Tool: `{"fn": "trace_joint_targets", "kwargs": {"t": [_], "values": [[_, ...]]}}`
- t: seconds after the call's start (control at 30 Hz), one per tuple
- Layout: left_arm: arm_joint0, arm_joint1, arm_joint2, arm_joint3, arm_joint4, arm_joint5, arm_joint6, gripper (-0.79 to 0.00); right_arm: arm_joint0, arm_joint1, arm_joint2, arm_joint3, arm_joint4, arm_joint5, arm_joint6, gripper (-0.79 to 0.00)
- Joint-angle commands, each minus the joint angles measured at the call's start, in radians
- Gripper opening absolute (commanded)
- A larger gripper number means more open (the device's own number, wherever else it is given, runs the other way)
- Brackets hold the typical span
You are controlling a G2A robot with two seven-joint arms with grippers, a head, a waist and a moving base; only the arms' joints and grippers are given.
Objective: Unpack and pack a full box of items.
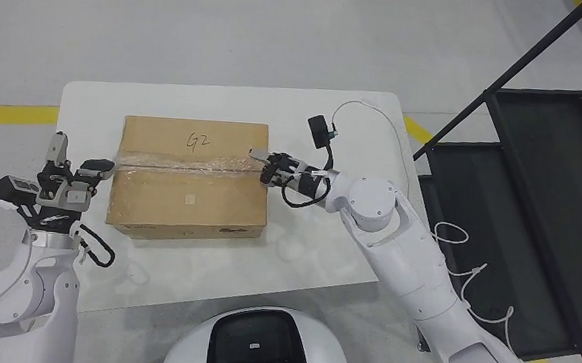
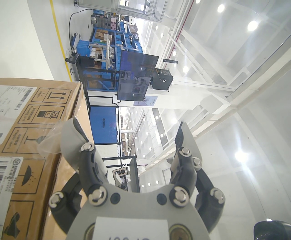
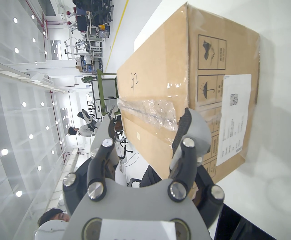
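The cardboard box (image 1: 193,179) is blocking the left-centre of the table (image 1: 295,272) for you. Bare tabletop is lying open to its right and along the near edge. Your left gripper (image 1: 93,176) is sitting just beside the box's left end, and your right gripper (image 1: 269,168) is crowding its right end. A black rack (image 1: 532,176) is standing beyond the table's right side.

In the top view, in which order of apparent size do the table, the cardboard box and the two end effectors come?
1. table
2. cardboard box
3. left end effector and right end effector: they look about alike, so they are not ranked against each other.
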Motion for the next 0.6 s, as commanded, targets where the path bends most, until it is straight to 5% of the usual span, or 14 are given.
{"fn": "trace_joint_targets", "kwargs": {"t": [0.0, 0.07, 0.57], "values": [[0.0, 0.0, 0.001, 0.002, 0.001, 0.0, 0.001, -0.117, 0.0, 0.0, 0.0, 0.002, 0.009, 0.004, 0.002, -0.72], [-0.002, 0.0, 0.003, 0.006, 0.004, 0.001, 0.001, -0.117, -0.002, 0.0, 0.002, 0.003, 0.013, 0.009, 0.003, -0.785], [-0.018, -0.002, 0.015, 0.018, 0.028, 0.003, 0.013, -0.12, -0.021, 0.004, 0.012, -0.015, 0.03, 0.023, 0.029, -0.785]]}}
